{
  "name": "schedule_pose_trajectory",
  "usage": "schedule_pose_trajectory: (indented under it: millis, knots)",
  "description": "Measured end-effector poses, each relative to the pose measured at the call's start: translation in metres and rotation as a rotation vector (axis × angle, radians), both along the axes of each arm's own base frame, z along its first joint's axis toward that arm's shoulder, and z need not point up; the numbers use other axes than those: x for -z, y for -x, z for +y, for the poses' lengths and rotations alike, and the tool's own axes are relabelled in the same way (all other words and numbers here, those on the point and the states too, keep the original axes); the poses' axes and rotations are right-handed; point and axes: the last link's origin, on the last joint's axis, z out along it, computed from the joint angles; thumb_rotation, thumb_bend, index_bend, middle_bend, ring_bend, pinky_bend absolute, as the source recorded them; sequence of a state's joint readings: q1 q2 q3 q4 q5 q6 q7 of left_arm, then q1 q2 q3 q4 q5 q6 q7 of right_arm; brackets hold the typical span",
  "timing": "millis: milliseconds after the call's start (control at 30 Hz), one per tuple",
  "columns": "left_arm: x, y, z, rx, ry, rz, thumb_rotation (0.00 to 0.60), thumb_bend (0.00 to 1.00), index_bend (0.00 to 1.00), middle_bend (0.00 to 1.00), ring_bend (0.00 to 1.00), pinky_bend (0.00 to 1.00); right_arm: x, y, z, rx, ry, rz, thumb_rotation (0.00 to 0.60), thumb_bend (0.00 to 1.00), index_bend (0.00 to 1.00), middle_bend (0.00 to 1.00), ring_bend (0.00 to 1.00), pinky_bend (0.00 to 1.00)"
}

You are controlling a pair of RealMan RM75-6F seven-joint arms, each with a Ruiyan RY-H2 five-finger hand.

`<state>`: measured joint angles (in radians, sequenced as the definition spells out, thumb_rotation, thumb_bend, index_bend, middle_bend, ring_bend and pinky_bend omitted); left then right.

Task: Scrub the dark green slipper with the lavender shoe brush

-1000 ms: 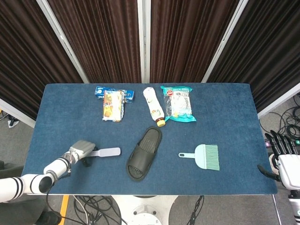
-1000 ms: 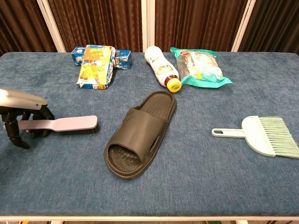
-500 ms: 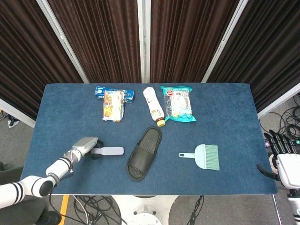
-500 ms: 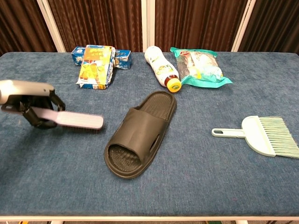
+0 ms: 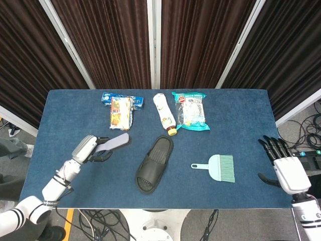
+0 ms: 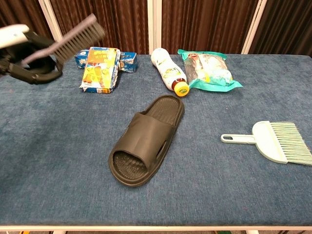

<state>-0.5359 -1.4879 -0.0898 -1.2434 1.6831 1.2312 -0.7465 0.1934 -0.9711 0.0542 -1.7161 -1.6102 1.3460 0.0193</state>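
Note:
The dark green slipper (image 5: 154, 163) (image 6: 146, 141) lies at the table's middle, toe end toward the front. My left hand (image 5: 91, 150) (image 6: 27, 56) grips the handle of the lavender shoe brush (image 5: 116, 141) (image 6: 78, 38) and holds it raised off the table, to the left of the slipper and apart from it. In the chest view the brush tilts up with its bristles facing down. My right hand (image 5: 284, 166) hovers beyond the table's right edge, fingers spread, holding nothing.
A mint dustpan brush (image 5: 219, 167) (image 6: 274, 140) lies right of the slipper. Along the back stand a snack pack (image 5: 121, 112) (image 6: 100, 67), a blue box (image 5: 108, 97), a white bottle (image 5: 163, 113) (image 6: 168, 70) and a teal bag (image 5: 191, 111) (image 6: 207, 68).
My left hand has lifted the lavender brush off the table and carried it up and toward the back. My right hand has shifted slightly toward the table.

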Motion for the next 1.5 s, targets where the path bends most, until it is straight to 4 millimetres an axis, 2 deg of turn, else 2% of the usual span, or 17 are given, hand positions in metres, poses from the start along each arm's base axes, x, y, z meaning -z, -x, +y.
schedule_pose_trajectory:
  millis: [167, 367, 467, 600, 800, 933, 1100, 1400, 1500]
  knots:
    - [0.007, 0.005, -0.013, 0.118, -0.054, 0.043, 0.600, 0.48, 1.00, 1.00, 1.00, 1.00, 0.018, -0.026, -0.024, -0.073, -0.109, 0.045, 0.600, 0.09, 0.00, 0.02, 0.00, 0.00]
    - [0.020, 0.007, -0.027, 0.237, -0.087, 0.166, 0.600, 0.48, 1.00, 1.00, 1.00, 1.00, 0.055, -0.071, -0.064, -0.185, -0.283, 0.154, 0.600, 0.05, 0.00, 0.00, 0.00, 0.00]
    - [0.027, 0.006, -0.035, 0.291, -0.083, 0.204, 0.600, 0.48, 1.00, 1.00, 1.00, 1.00, 0.080, -0.101, -0.086, -0.246, -0.375, 0.210, 0.600, 0.03, 0.00, 0.00, 0.00, 0.00]
    - [0.032, 0.003, -0.037, 0.326, -0.090, 0.230, 0.600, 0.48, 1.00, 1.00, 1.00, 1.00, 0.124, -0.147, -0.116, -0.334, -0.489, 0.296, 0.600, 0.03, 0.00, 0.00, 0.00, 0.00]
    - [0.043, -0.003, -0.036, 0.369, -0.085, 0.284, 0.600, 0.48, 1.00, 1.00, 1.00, 1.00, 0.181, -0.191, -0.156, -0.397, -0.540, 0.425, 0.600, 0.03, 0.00, 0.00, 0.00, 0.00]
    - [0.052, -0.008, -0.034, 0.374, -0.073, 0.302, 0.600, 0.48, 1.00, 1.00, 1.00, 1.00, 0.212, -0.209, -0.174, -0.396, -0.551, 0.480, 0.600, 0.03, 0.00, 0.00, 0.00, 0.00]
    - [0.063, -0.011, -0.025, 0.346, -0.047, 0.320, 0.600, 0.48, 1.00, 1.00, 1.00, 1.00, 0.240, -0.221, -0.179, -0.391, -0.582, 0.550, 0.600, 0.03, 0.00, 0.00, 0.00, 0.00]
    - [0.074, -0.026, -0.011, 0.319, -0.038, 0.316, 0.600, 0.48, 1.00, 1.00, 1.00, 1.00, 0.265, -0.225, -0.181, -0.384, -0.598, 0.646, 0.600, 0.05, 0.00, 0.01, 0.00, 0.00]
    - [0.078, -0.028, -0.009, 0.311, -0.036, 0.323, 0.600, 0.48, 1.00, 1.00, 1.00, 1.00, 0.271, -0.225, -0.183, -0.386, -0.583, 0.669, 0.600, 0.08, 0.08, 0.08, 0.00, 0.00]
